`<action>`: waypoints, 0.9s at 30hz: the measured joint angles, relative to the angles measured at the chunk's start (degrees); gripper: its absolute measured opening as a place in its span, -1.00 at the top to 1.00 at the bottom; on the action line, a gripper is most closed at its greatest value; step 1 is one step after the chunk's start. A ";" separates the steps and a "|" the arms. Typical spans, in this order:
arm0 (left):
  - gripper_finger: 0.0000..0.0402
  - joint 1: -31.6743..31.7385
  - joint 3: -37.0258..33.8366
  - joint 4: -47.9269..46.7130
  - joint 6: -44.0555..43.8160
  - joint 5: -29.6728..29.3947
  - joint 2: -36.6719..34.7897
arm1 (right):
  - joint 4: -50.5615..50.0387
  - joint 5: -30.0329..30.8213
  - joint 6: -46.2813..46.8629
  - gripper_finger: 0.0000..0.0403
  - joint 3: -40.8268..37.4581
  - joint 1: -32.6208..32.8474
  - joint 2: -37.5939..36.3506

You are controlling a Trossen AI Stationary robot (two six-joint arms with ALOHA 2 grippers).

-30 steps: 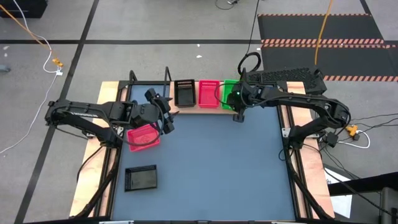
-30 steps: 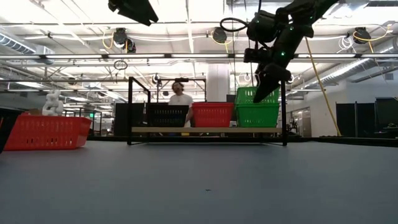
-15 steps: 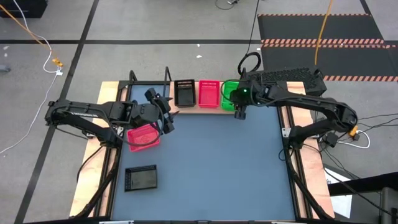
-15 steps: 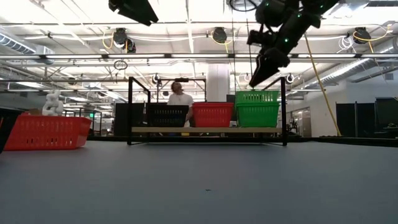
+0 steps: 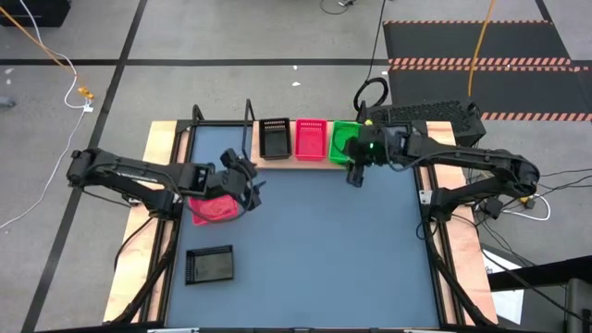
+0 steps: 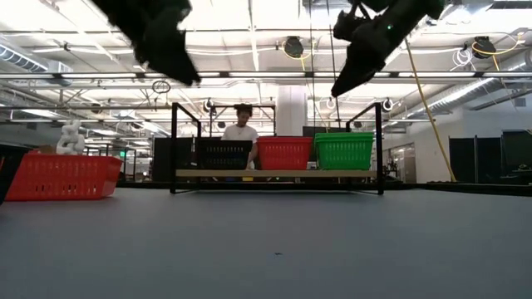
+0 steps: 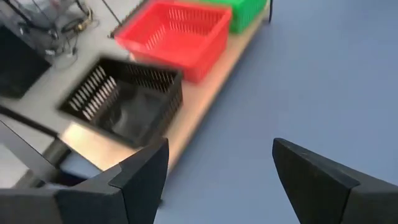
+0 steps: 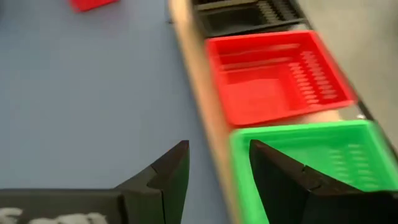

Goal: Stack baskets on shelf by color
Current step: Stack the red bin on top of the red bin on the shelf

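From above, the shelf (image 5: 277, 159) carries a black basket (image 5: 275, 138), a pink-red basket (image 5: 311, 140) and a green basket (image 5: 343, 141); the right claw (image 5: 354, 172) hangs empty, jaws apart, beside the green one. At tabletop height, the left claw (image 6: 170, 58), spread wide, is above the loose pink-red basket (image 6: 62, 176). Dropping off-centre, a finger could strike its rim and shove it aside.

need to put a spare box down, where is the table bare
The tabletop is bare across its middle and right, in front of the shelf. It is crowded at the left, around the pink basket, black basket and left gripper.
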 joint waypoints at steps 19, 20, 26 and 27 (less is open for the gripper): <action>-0.42 -15.94 -12.98 -7.09 -36.29 -0.95 -0.04 | 59.34 -0.12 2.54 0.19 -26.47 22.05 1.05; -0.42 -16.98 -12.98 -8.57 -39.47 -0.95 -0.04 | 59.50 -0.11 1.65 0.19 -25.70 21.68 1.42; -0.42 -21.44 -12.96 -14.78 -56.21 0.28 -0.03 | 59.66 -0.22 -4.12 0.19 -19.85 18.33 7.24; -0.42 -22.00 -12.96 -15.24 -57.91 0.30 -0.04 | 59.57 -0.82 -5.92 0.19 -18.61 17.79 8.88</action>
